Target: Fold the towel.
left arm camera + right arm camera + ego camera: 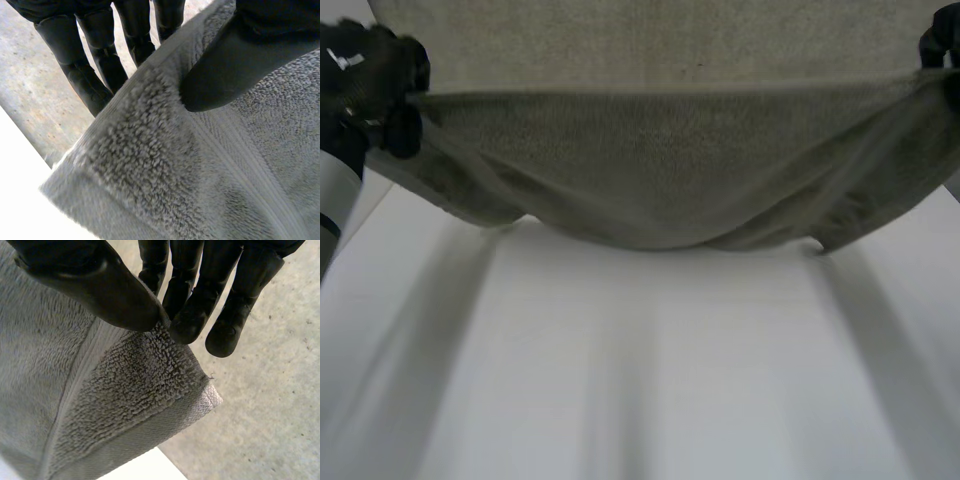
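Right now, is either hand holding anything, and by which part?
Both hold the towel. The left hand pinches it near one corner, and the right hand pinches it near another. It sags between them.

White bench (pixel 640 380) with a matte top and broad, soft shadow bands running across it. The floor (pixel 280 390) past the bench edge is grey and speckled with a few dark flecks, probably bare concrete. Lighting looks even and diffuse.
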